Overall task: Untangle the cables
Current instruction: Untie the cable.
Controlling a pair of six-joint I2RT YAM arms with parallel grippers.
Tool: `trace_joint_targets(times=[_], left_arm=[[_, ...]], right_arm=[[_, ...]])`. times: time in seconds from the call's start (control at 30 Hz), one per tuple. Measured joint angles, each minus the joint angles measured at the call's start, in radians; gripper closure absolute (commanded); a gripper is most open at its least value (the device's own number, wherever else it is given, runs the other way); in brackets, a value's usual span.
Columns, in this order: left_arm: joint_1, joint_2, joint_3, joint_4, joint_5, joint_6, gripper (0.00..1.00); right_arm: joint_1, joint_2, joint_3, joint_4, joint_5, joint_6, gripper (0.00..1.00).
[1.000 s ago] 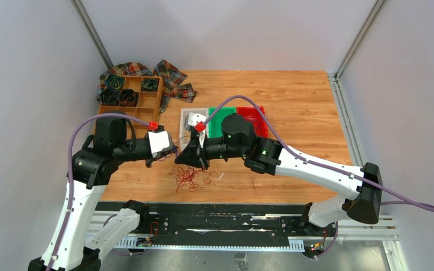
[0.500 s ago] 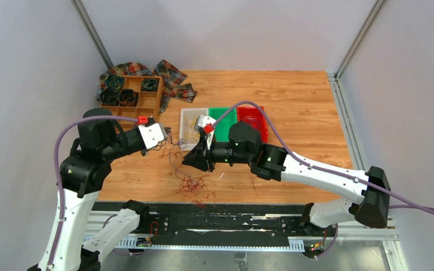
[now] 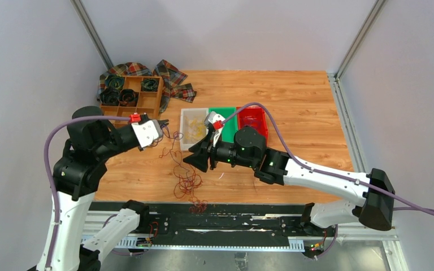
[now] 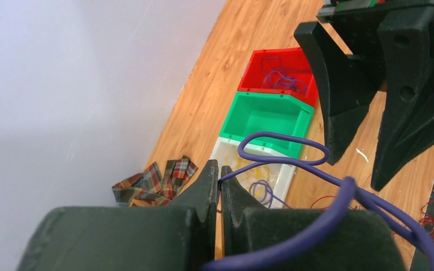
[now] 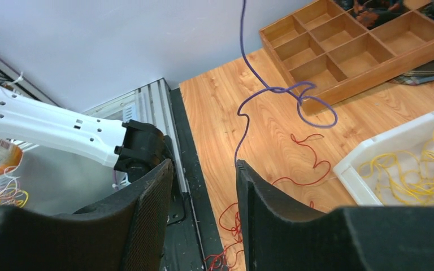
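Note:
The cables (image 3: pixel 187 182) are a loose clump of dark red wires on the wood near the table's front edge, with strands trailing over it. A thin purple wire (image 5: pixel 243 113) rises from there to my left gripper (image 3: pixel 163 127), which is shut on it; the pinch shows in the left wrist view (image 4: pixel 220 180). My right gripper (image 3: pixel 193 161) hangs just right of that strand with its jaws open and nothing between them (image 5: pixel 203 165). The purple wire runs down past the tip of one right finger (image 5: pixel 248 186). Red wires (image 5: pixel 305 155) lie below.
A white bin (image 3: pixel 189 116) holds yellow wires, with a green bin (image 3: pixel 221 111) and a red bin (image 3: pixel 254 116) to its right. A wooden compartment tray (image 3: pixel 131 93) with black coils sits on plaid cloth (image 3: pixel 172 76) at the back left. Black rail along the front edge.
My right gripper has opened and drifted right and nearer. My left arm has risen with the purple wire, drawing strands up and stretching the clump.

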Motion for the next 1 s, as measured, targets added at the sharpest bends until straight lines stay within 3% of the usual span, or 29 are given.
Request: trace_joint_targets(times=[0.1, 0.2, 0.37, 0.6, 0.9, 0.97, 1.0], left_arm=[[0.000, -0.005, 0.001, 0.000, 0.001, 0.013, 0.99], [0.000, -0.002, 0.025, -0.005, 0.005, 0.022, 0.99], [0.000, 0.056, 0.159, -0.013, 0.022, 0.034, 0.99], [0.000, 0.173, 0.339, -0.007, 0.026, 0.049, 0.99], [0.000, 0.224, 0.412, -0.007, 0.026, 0.042, 0.99], [0.000, 0.220, 0.412, -0.007, 0.026, 0.037, 0.99], [0.000, 0.218, 0.412, -0.007, 0.026, 0.037, 0.99]], right_arm=[[-0.008, -0.027, -0.022, 0.007, 0.038, 0.004, 0.50], [-0.018, -0.040, -0.028, 0.013, 0.077, 0.008, 0.41], [-0.024, -0.001, -0.028, 0.060, 0.076, 0.008, 0.32], [-0.022, 0.132, -0.066, 0.119, 0.033, -0.034, 0.32], [-0.022, 0.252, -0.039, 0.145, 0.070, -0.062, 0.46], [-0.022, 0.279, -0.017, 0.159, 0.094, -0.066, 0.60], [-0.022, 0.290, -0.006, 0.163, 0.107, -0.071, 0.74]])
